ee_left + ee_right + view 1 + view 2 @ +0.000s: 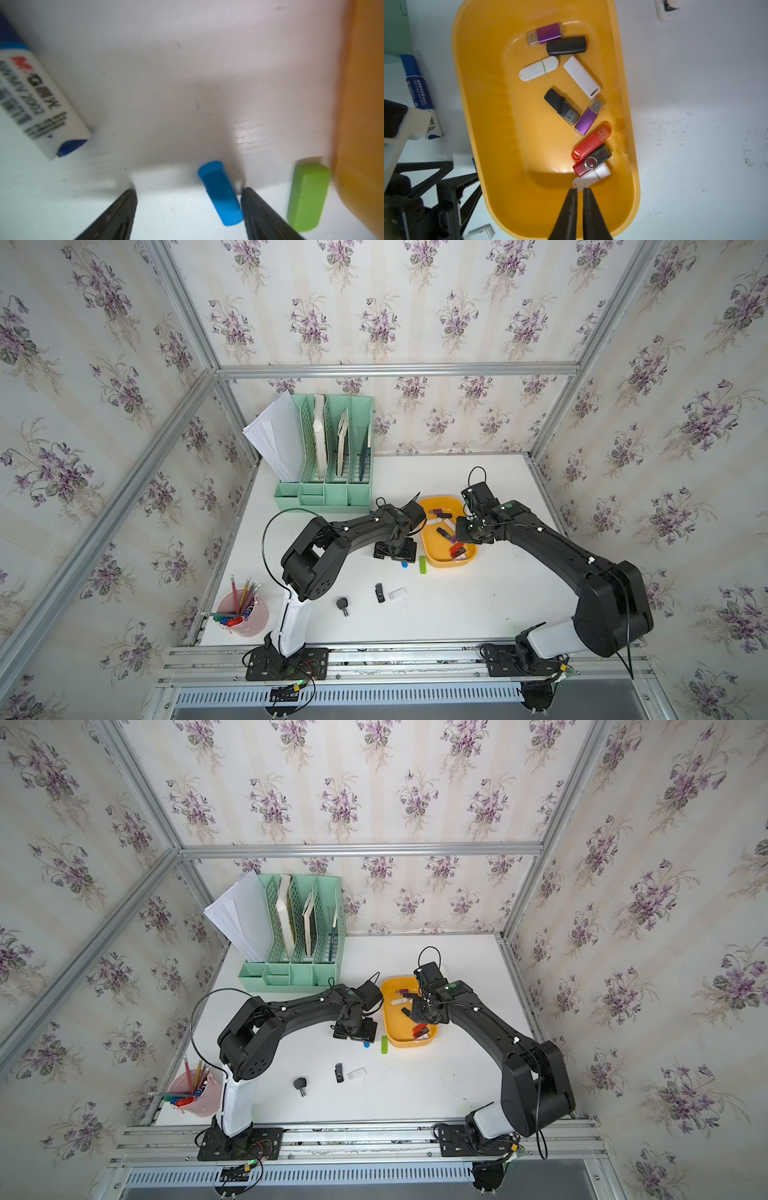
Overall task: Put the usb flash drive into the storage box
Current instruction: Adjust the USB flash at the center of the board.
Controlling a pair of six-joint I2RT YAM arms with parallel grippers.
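Left gripper open, astride blue drive on table, just left of box. Drive sits off-centre, against one finger: centre first, grip squarely, clear of green drive. Right gripper shut, empty, over box.

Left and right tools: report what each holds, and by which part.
Neither holds anything. The left tool straddles the blue flash drive, jaws open; the right tool hangs shut over the storage box.
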